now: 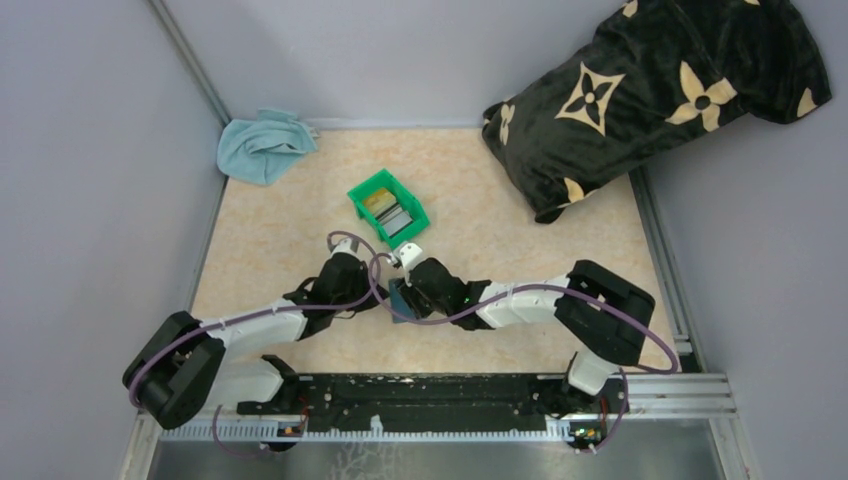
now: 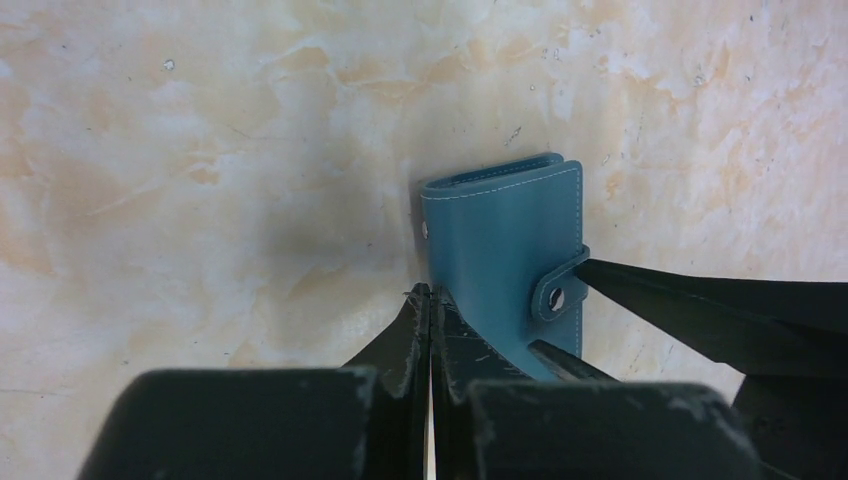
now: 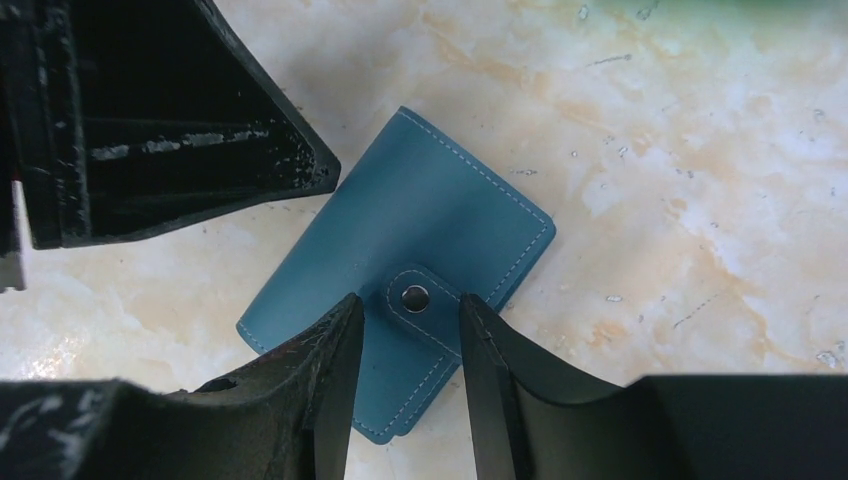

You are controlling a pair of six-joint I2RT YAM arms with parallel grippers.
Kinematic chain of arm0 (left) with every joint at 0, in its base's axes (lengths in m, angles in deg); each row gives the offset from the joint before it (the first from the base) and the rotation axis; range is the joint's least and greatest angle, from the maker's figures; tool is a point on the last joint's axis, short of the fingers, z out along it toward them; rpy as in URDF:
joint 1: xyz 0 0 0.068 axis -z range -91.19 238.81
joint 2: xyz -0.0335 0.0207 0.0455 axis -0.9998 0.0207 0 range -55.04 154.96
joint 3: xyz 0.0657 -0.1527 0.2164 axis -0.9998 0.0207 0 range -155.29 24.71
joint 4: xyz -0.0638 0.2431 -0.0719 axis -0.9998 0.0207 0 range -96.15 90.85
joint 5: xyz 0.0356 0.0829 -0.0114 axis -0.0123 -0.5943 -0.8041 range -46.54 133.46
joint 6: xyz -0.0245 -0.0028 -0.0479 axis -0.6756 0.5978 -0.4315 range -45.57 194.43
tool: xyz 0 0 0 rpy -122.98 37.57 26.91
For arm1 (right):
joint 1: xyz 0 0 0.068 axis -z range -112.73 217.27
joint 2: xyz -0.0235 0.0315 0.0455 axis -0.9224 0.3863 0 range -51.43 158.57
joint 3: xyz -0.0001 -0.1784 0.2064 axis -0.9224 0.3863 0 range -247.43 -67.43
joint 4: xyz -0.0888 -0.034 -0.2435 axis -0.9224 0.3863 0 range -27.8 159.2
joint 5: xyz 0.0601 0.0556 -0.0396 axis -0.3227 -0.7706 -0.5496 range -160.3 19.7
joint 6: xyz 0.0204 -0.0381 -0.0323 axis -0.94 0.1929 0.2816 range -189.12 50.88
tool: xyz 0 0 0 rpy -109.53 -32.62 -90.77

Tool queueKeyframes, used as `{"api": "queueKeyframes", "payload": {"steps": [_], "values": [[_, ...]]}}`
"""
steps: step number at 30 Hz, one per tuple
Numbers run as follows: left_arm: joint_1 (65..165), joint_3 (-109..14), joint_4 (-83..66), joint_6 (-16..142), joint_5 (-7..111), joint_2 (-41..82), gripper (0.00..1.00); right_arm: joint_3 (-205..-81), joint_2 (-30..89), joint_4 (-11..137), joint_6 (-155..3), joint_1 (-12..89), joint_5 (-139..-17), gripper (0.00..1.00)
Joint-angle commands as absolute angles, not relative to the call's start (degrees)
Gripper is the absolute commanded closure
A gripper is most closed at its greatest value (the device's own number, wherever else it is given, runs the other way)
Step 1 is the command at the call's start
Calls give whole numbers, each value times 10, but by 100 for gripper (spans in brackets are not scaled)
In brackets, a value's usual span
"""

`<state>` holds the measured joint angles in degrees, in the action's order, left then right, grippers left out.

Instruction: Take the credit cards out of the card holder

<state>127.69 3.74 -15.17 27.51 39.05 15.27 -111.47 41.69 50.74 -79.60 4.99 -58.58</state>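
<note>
We look down on a booth closed in by pale grey walls [image 1: 90,150], floored by a beige, marbled table [image 1: 270,240] with a metal rail [image 1: 670,395] along its near edge. A big black pillow [image 1: 650,90] with tan flower shapes slumps into the far right corner, and a light blue cloth [image 1: 262,145] lies crumpled in the far left one. Both arms reach inward and meet near the middle of the table. Just beyond them sits a small green bin [image 1: 354,197] with credit cards [image 1: 390,213] lying in it, one tan and one grey. The card holder [image 3: 420,200] – teal-blue, folded, its snap tab [image 3: 415,297] fastened – lies flat on the table between the two grippers. The left gripper [image 2: 425,297] has its fingers pressed together, tips touching the holder's edge – whether they pinch it we cannot tell. The right gripper [image 3: 410,302] stands parted, one finger on either side of the tab
</note>
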Motion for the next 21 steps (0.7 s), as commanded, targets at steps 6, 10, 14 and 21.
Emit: {"api": "queueKeyframes", "payload": {"steps": [6,10,14,21], "values": [[1279,33,-160,264,400,139,100,-1141,458,500,-800,43,-587,73],[1279,33,-161,263,402,136,99,-1137,465,515,-818,43,-565,96],[1279,35,-159,262,405,126,98,-1138,470,529,-834,43,-552,100],[1279,44,-173,259,422,95,93,-1112,419,499,-870,60,-582,100]]}}
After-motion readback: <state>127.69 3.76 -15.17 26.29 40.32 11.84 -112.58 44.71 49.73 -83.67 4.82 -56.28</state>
